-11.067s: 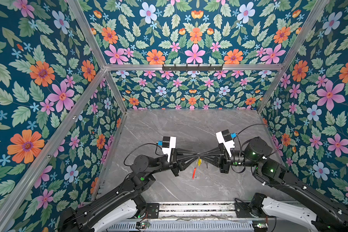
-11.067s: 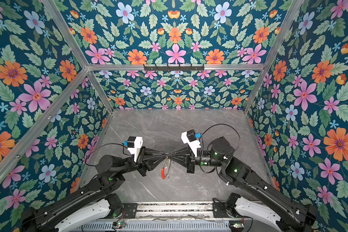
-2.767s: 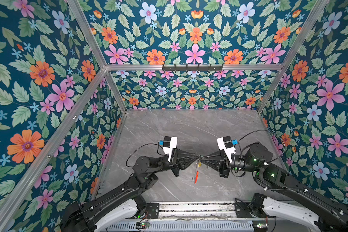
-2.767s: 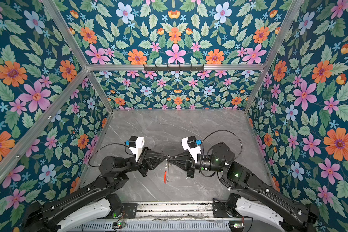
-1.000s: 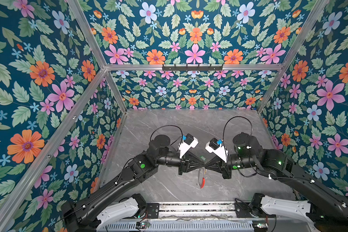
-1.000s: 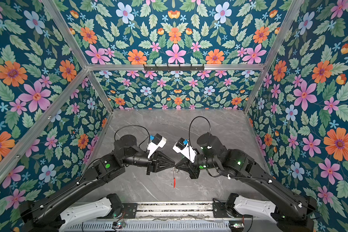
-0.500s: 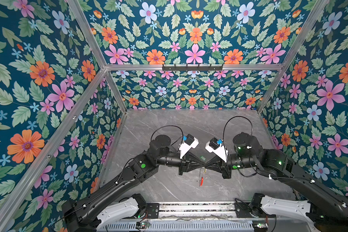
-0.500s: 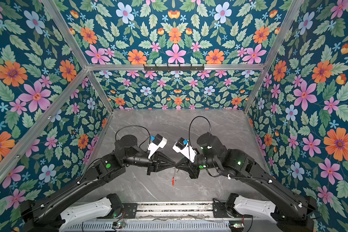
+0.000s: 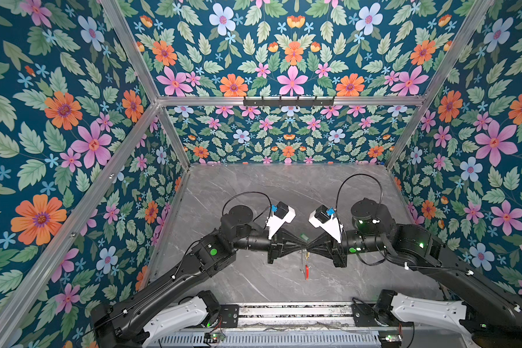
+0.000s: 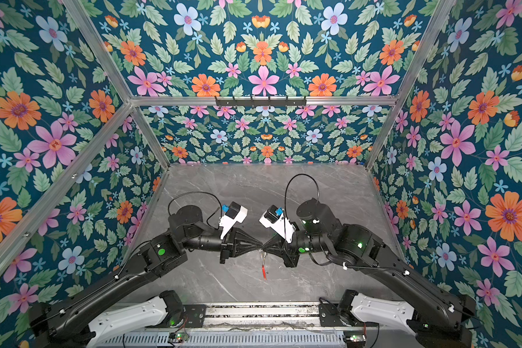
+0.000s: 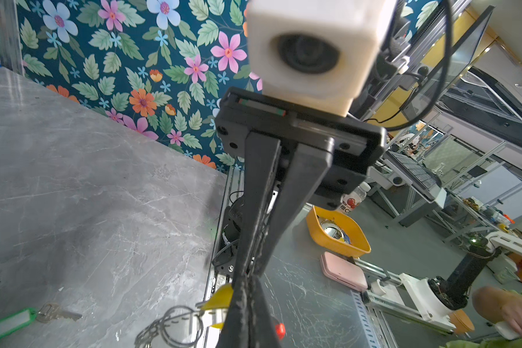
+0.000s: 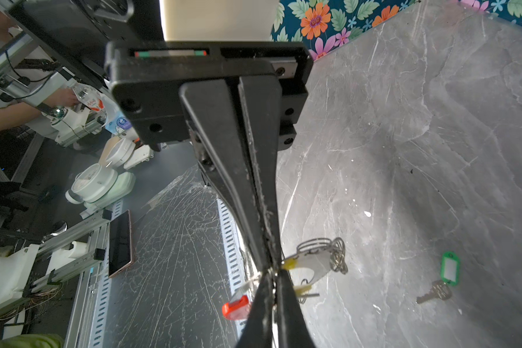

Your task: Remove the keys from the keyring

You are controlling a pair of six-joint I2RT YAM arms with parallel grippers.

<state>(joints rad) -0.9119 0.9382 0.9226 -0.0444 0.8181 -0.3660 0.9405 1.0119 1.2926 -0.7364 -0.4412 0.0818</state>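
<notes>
While both arms keep the pose they had a second ago, tip to tip above the table (image 9: 253, 192), the grip itself changes. The left gripper (image 9: 299, 247) now has its jaws pressed fully together at the cluster where the yellow tag (image 11: 219, 298) meets the keyring (image 9: 306, 271), though I cannot tell which of the two it pinches. The right gripper (image 9: 311, 247) shows a thin slit between its fingers in the right wrist view, and whether it still clamps anything is unclear. The keyring hangs beneath the tips, much where it was, its red sleeve (image 12: 235, 302) lowest. The green-tagged key (image 12: 436, 291) lies loose on the table, already off. I judge this a swap of holds, preparing the pull that frees the yellow-tagged key.
</notes>
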